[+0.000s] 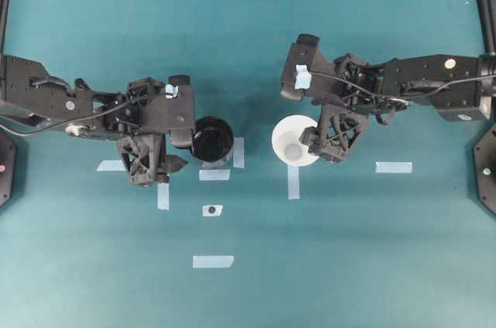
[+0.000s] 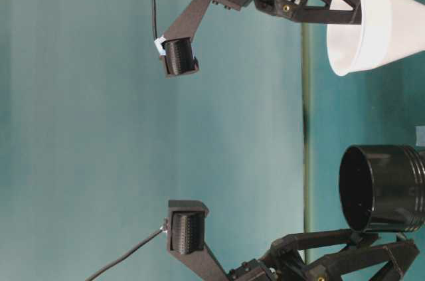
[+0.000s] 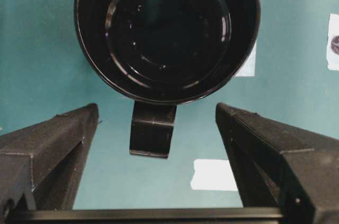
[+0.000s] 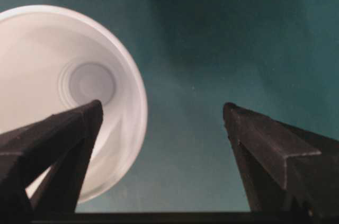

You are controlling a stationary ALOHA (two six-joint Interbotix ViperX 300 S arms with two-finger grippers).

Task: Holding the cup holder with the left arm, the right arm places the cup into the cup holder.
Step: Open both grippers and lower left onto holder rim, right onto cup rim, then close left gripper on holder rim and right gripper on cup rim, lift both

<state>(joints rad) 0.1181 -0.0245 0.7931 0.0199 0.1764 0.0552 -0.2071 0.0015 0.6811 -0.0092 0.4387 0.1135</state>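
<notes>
glossy black cup holder [image 3: 167, 28], handle tab

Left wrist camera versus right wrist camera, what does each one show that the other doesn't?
Only the left wrist view shows the cup holder, seen from above, glossy black, its handle tab pointing toward the camera between the open fingers of the left gripper, plus bits of tape on the table. Only the right wrist view shows the cup, white, mouth up, offset to the picture's left, with one finger of the right gripper in front of its rim. Both share the teal table and wide-open, empty jaws.
</notes>
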